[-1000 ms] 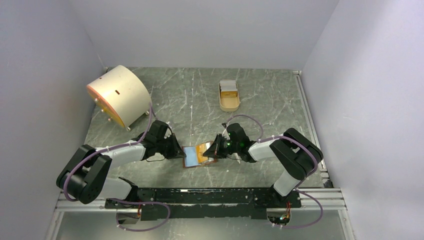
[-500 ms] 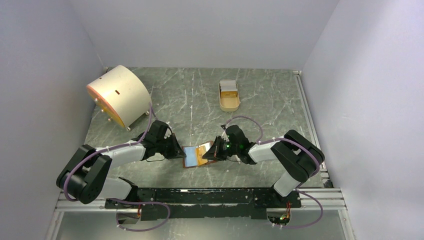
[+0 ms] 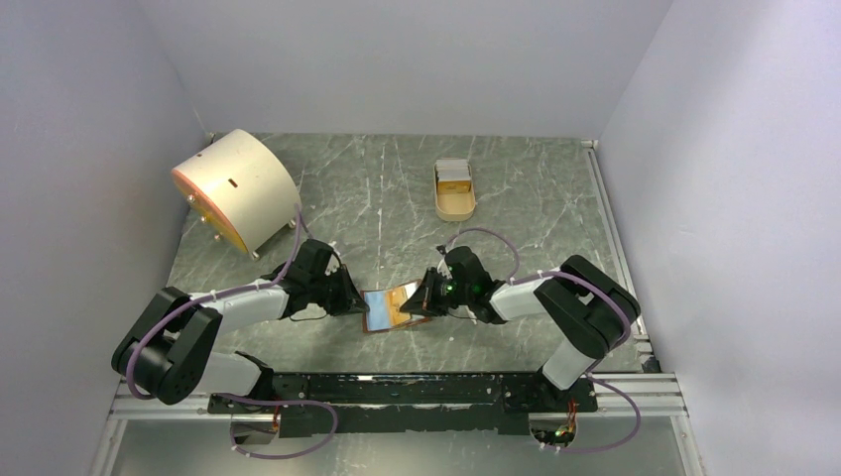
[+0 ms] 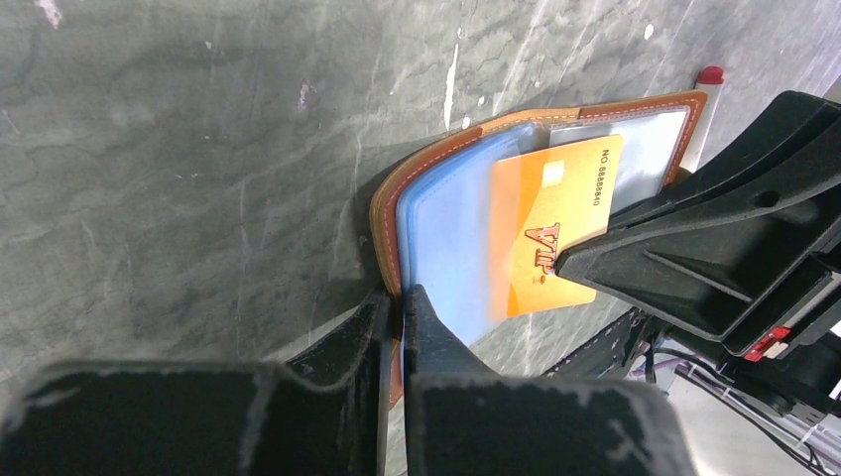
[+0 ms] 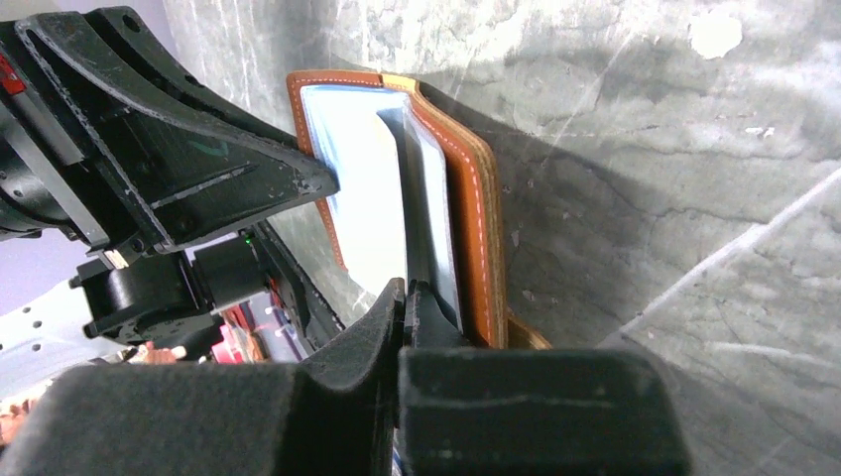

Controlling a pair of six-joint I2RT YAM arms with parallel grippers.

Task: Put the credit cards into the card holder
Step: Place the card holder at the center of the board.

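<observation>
Wallet [image 3: 380, 309] lies open lower-centre of the overhead view, left gripper [image 4: 400, 297] clamped on its left edge, right gripper [image 5: 405, 297] pinching the orange card [image 4: 550, 233] from the right, card partly under the blue sleeve [image 4: 446, 238], so the push needed looks leftward.

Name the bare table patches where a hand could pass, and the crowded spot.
Bare: far middle between the drum and the tray; right strip between tray and side rail. Crowded: near middle, where left gripper holds the card holder and right gripper the orange credit card.
</observation>
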